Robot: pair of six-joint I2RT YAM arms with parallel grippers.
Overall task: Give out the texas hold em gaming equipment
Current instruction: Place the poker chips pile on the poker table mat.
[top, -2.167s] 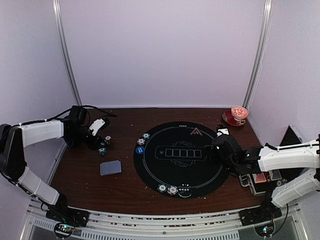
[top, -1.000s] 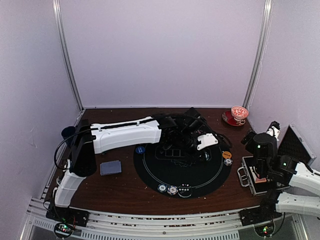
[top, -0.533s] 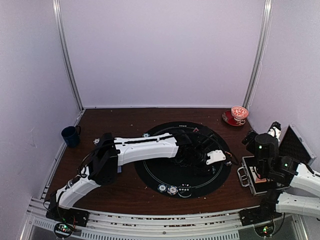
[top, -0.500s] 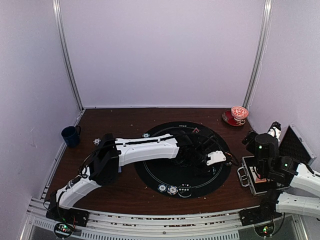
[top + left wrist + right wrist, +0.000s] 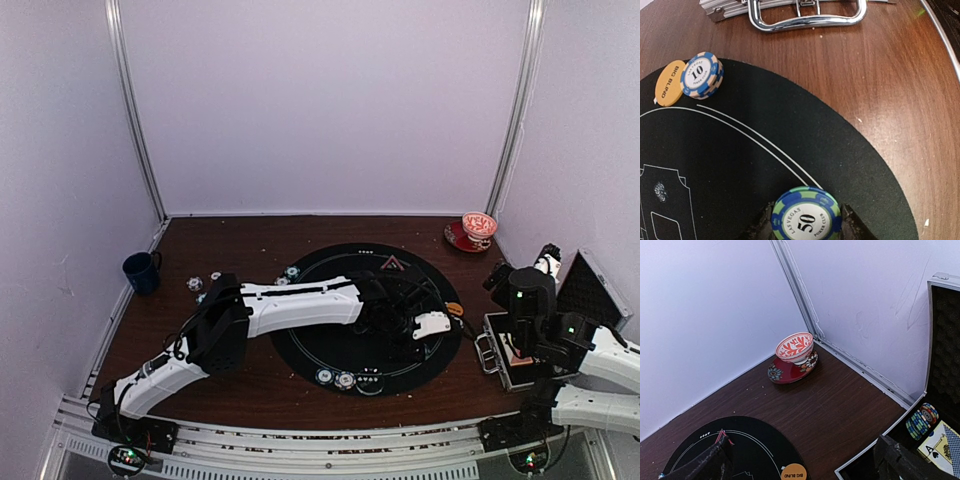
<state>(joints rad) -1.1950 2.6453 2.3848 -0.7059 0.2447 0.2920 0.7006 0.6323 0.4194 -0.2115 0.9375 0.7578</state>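
Chips, cards in case (open); left gripper pinches 50-chip, right gripper apparently spread.

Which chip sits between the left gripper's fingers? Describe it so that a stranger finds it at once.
Start at the round black mat and go to its right edge, near the metal case. There the left gripper clasps one chip. Its edge is striped blue and green and its face reads 50, unlike the blue-and-cream stack marked 10 by the orange Big Blind disc.
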